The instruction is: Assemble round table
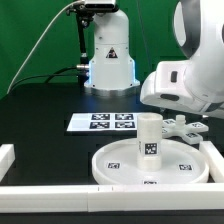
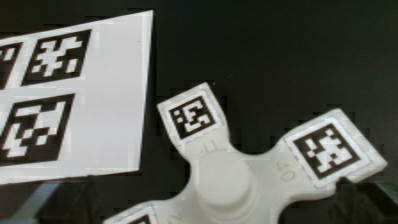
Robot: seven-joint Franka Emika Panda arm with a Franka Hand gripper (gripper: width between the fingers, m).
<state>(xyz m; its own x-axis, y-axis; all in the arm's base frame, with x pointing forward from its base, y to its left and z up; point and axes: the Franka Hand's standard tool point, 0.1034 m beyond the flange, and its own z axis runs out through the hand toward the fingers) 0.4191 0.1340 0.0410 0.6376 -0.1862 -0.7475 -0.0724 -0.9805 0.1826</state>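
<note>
The large round disc [image 1: 150,168] lies flat near the front wall, rim up. The short cylinder leg [image 1: 149,135] stands upright at its centre, a tag facing the camera. The small cross-shaped foot piece [image 1: 186,128] lies on the black table just to the exterior view's right of the leg. My gripper [image 1: 178,110] hangs right above the foot, open and holding nothing. In the wrist view the foot piece [image 2: 249,170] fills the near part of the picture with three tagged arms showing. My fingers show at the bottom corners of that picture.
The marker board [image 1: 105,122] lies flat behind the disc and shows beside the foot as the marker board [image 2: 71,90]. A long white border wall [image 1: 100,197] runs along the front and another wall [image 1: 6,156] stands at the exterior view's left. The arm's base [image 1: 110,55] stands at the back.
</note>
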